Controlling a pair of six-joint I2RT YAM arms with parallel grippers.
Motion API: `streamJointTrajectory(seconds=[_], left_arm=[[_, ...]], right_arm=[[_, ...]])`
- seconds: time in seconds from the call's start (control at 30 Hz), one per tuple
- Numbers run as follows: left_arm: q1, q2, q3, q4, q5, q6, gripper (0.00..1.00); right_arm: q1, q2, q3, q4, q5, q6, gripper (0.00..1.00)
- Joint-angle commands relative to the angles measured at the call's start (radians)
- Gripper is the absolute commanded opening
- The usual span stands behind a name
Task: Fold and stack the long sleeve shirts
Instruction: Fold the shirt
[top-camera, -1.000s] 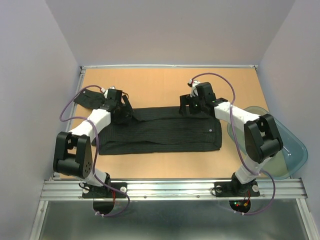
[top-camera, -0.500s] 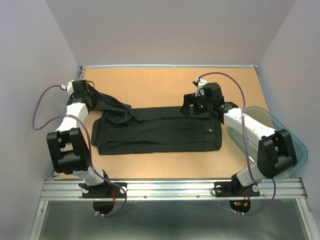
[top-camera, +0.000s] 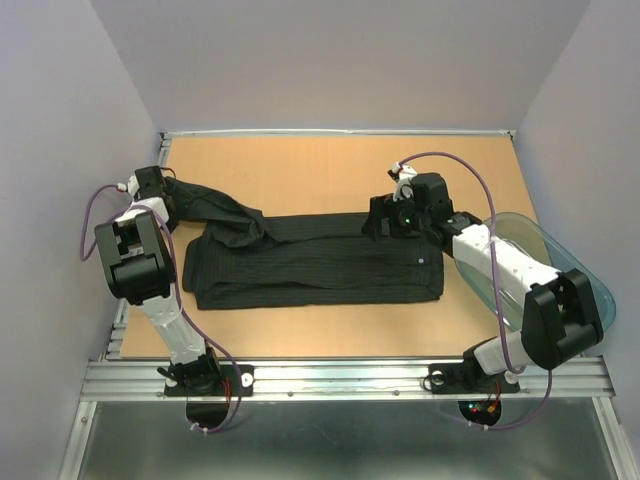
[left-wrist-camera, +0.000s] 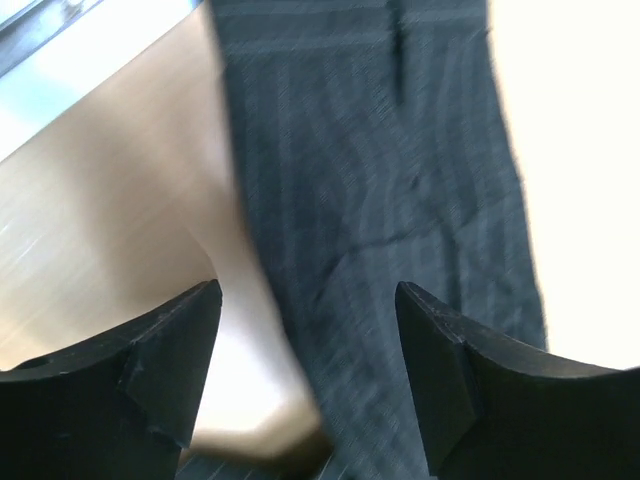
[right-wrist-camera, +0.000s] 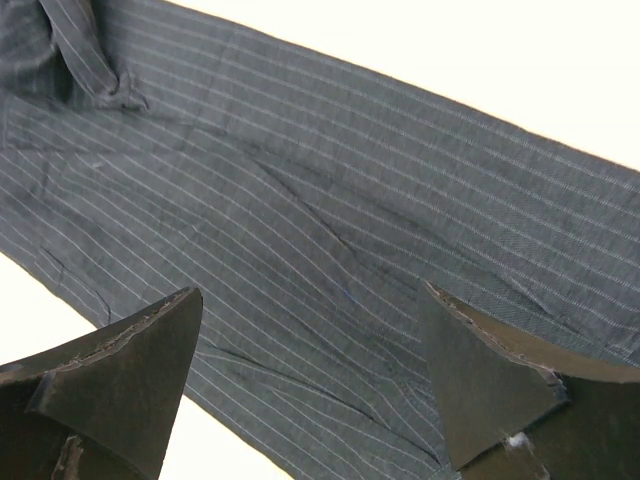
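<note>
One long sleeve shirt (top-camera: 320, 262), black with pale pinstripes, lies folded into a long band across the middle of the table. One sleeve (top-camera: 215, 208) runs out from its left end toward the back left corner. My left gripper (top-camera: 165, 187) is at that sleeve's far end. In the left wrist view it (left-wrist-camera: 308, 290) is open, with the sleeve cloth (left-wrist-camera: 400, 150) under and between the fingers. My right gripper (top-camera: 383, 222) hovers at the shirt's back edge near its right end. In the right wrist view it (right-wrist-camera: 310, 290) is open well above the striped cloth (right-wrist-camera: 330, 180).
A clear bluish plastic bin (top-camera: 580, 300) stands at the table's right edge, beside the right arm. Pale walls close in the wooden table (top-camera: 300, 165) on three sides. A metal rail (top-camera: 350, 375) runs along the near edge.
My left arm swung from over the shirt's left end out to the back left corner, and the sleeve now stretches that way. My right gripper shifted slightly along the shirt's back edge.
</note>
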Motion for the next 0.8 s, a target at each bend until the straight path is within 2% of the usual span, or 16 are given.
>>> streamJointTrajectory(seconds=[0.0,0.1,0.13,0.17,0.2,0.33,0.4,0.5,0.67,0.77], left_arm=[[0.006,0.046,0.060,0.088,0.012,-0.007,0.75],[0.006,0.070,0.083,0.102,0.021,-0.006,0.66],[0.006,0.074,0.086,0.104,0.026,-0.004,0.54],[0.006,0.071,0.089,0.104,0.026,0.001,0.48],[0.007,0.053,0.088,0.105,0.027,0.011,0.35],[0.000,-0.062,0.063,0.122,0.023,0.073,0.12],[-0.017,-0.128,0.053,0.122,0.015,0.114,0.07],[-0.077,-0.325,-0.006,0.120,-0.037,0.204,0.02],[-0.198,-0.565,-0.099,0.096,-0.101,0.364,0.01],[-0.275,-0.700,-0.167,0.081,-0.060,0.424,0.01]], right_arm=[[0.006,-0.031,-0.021,0.027,-0.017,-0.014,0.92],[0.006,-0.032,-0.026,0.027,-0.015,-0.016,0.92],[0.006,-0.034,-0.026,0.025,-0.015,-0.014,0.92],[0.007,-0.037,-0.025,0.027,-0.014,-0.014,0.92],[0.006,-0.041,-0.025,0.025,-0.011,-0.013,0.92],[0.006,-0.061,-0.021,0.025,-0.007,-0.011,0.92],[0.007,-0.067,-0.020,0.027,-0.004,-0.008,0.92],[0.006,-0.084,-0.023,0.025,0.000,0.003,0.92],[0.007,-0.116,-0.035,0.024,0.002,0.019,0.92],[0.007,-0.139,-0.058,0.024,0.006,0.027,0.92]])
